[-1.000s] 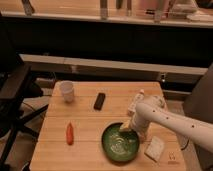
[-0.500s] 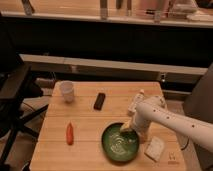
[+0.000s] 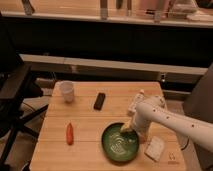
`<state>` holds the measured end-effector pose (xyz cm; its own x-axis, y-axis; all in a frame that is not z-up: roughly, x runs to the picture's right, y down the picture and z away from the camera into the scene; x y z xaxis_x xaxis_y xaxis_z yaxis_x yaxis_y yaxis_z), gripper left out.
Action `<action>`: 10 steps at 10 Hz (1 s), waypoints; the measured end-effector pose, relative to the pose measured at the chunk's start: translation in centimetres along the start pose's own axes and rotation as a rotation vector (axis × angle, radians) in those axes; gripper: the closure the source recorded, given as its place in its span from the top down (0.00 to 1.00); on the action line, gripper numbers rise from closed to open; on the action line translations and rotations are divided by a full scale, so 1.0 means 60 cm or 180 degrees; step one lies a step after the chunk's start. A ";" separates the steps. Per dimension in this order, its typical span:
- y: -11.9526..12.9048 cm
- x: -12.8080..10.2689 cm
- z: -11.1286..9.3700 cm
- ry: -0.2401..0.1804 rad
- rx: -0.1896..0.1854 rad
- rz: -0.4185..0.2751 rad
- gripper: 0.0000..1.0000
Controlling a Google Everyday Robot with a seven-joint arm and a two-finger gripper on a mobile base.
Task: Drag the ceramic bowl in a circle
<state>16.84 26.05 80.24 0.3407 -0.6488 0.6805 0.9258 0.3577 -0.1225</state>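
The ceramic bowl [image 3: 119,144] is a round, shallow, dark-green dish with pale swirls inside. It sits on the wooden table [image 3: 85,150] near the front edge, right of centre. My white arm comes in from the right. My gripper [image 3: 128,128] points down at the bowl's far right rim, just over its inside edge, and stands open. The arm hides how closely the fingertips meet the rim.
A small white cup [image 3: 66,91] stands at the table's back left. A black bar-shaped object [image 3: 100,101] lies mid-table and an orange-red carrot-like item [image 3: 69,133] to the bowl's left. A white packet [image 3: 155,148] lies right of the bowl, with a pale bottle [image 3: 136,102] behind the arm.
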 end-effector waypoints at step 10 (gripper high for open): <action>-0.001 -0.002 -0.004 -0.0014 -0.0030 0.0011 0.47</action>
<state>16.78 25.91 80.00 0.3432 -0.6445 0.6832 0.9261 0.3535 -0.1317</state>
